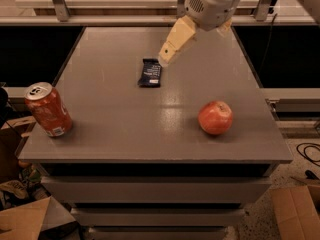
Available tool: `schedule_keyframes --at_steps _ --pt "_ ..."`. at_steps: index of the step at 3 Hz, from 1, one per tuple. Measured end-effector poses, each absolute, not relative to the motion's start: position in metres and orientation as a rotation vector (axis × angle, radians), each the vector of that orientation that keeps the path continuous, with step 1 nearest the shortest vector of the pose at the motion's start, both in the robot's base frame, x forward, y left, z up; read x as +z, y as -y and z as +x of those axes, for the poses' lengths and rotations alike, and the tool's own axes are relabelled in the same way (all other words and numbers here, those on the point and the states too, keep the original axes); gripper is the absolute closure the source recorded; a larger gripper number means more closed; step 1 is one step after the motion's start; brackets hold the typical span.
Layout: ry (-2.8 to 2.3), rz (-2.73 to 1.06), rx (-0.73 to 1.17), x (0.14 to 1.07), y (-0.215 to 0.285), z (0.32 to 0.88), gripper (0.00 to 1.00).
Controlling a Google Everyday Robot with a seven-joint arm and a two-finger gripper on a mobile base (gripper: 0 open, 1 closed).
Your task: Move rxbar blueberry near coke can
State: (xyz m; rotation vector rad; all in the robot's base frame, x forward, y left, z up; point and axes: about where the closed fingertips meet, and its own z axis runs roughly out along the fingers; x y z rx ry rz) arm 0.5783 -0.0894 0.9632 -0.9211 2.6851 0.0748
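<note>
1. The rxbar blueberry (150,72) lay flat on the grey surface (150,134), toward the back & a bit left of centre. It was a small dark navy rectangular wrapper w/ pale print, one short end facing the camera.
2. The pincer (167,51) hung just right of the bar's far end, its cream tip slanting down-left toward it. Contact w/ the bar couldn't be told, but the pincer was wide open.
3. The coke can (48,109) stood upright near the front-left edge, red w/ silver top, well apart from the bar.
4. A red apple (215,117) sat front-right, apart from both.
</note>
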Motion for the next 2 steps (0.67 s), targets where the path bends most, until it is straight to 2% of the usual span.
schedule_keyframes --at_steps 2 --pt "-2.885 -0.629 0.120 0.930 0.026 0.618 0.00"
